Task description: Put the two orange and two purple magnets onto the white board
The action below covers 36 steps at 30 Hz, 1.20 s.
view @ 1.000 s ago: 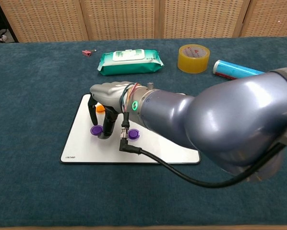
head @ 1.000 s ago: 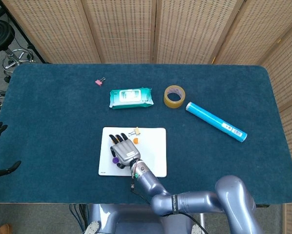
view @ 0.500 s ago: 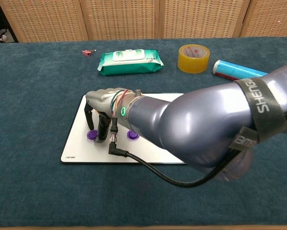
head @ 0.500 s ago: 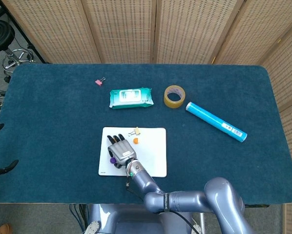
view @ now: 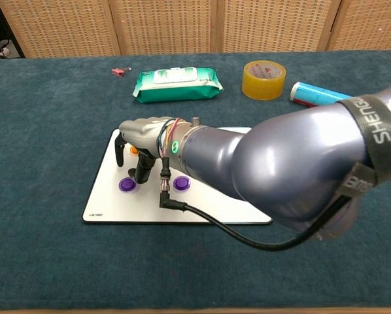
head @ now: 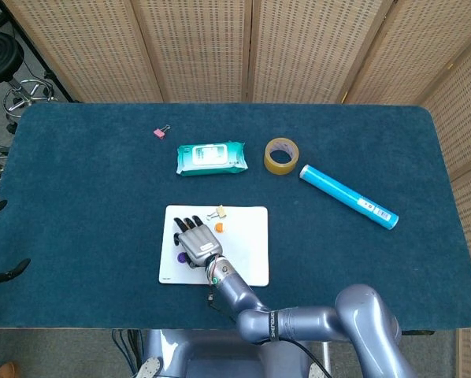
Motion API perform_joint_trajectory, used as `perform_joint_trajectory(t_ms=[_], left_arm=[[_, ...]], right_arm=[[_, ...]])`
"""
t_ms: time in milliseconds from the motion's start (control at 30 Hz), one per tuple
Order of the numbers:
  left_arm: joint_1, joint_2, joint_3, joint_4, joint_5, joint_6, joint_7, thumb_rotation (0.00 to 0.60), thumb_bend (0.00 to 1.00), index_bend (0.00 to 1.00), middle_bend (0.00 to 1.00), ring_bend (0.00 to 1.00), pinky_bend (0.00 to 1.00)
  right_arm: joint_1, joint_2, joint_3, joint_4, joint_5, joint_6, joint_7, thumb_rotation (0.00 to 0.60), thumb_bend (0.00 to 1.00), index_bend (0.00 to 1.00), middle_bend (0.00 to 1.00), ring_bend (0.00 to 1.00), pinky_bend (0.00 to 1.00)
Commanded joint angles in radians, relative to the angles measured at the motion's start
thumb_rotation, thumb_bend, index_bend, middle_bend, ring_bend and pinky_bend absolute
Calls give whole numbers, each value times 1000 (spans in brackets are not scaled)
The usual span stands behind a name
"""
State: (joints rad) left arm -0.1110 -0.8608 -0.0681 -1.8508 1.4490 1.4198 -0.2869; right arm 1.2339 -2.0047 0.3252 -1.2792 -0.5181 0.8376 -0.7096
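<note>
The white board (head: 249,246) lies near the table's front edge. My right hand (head: 197,241) hangs over the board's left part with its fingers (view: 143,171) pointing down, apart and holding nothing. Two purple magnets (view: 127,185) (view: 181,184) lie flat on the board, one on each side of the fingers. In the head view only one purple magnet (head: 181,257) shows beside the hand. An orange magnet (head: 219,227) sits on the board past the hand, half hidden behind it in the chest view (view: 134,150). A pale tan piece (head: 220,211) lies at the board's far edge. My left hand (head: 5,272) shows only as dark fingertips at the left edge.
A green wipes pack (head: 210,158), a yellow tape roll (head: 280,155) and a blue tube (head: 348,196) lie across the far half of the table. A small pink clip (head: 161,133) sits at the far left. My right arm (view: 274,176) covers the board's right side in the chest view.
My right hand has opened slightly beside the left purple magnet, which stays flat on the board. The left hand has slid further out of the head view.
</note>
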Motion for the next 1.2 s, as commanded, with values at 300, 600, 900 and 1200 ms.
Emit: perform_joint_trajectory(t_ms=[300, 600, 900, 1200], left_arm=[[-1, -3, 0, -1, -1, -1, 8, 600, 198, 16, 0, 0, 0], [-1, -10, 0, -4, -2, 0, 29, 600, 198, 15, 0, 0, 0], [-2, -30, 9, -5, 22, 10, 87, 600, 198, 0, 0, 0, 0], [6, -60, 14, -2, 50, 41, 140, 600, 198, 0, 0, 0, 0]], right_arm=[[-32, 53, -11, -68, -42, 27, 41, 600, 559, 325, 0, 0, 0], [-122, 201, -29, -221, -188, 102, 126, 600, 559, 349, 0, 0, 11], [-305, 429, -103, -328, -439, 185, 328, 600, 74, 95, 0, 0, 12], [-510, 626, -203, -358, -652, 365, 498, 600, 0, 0, 0, 0, 0]])
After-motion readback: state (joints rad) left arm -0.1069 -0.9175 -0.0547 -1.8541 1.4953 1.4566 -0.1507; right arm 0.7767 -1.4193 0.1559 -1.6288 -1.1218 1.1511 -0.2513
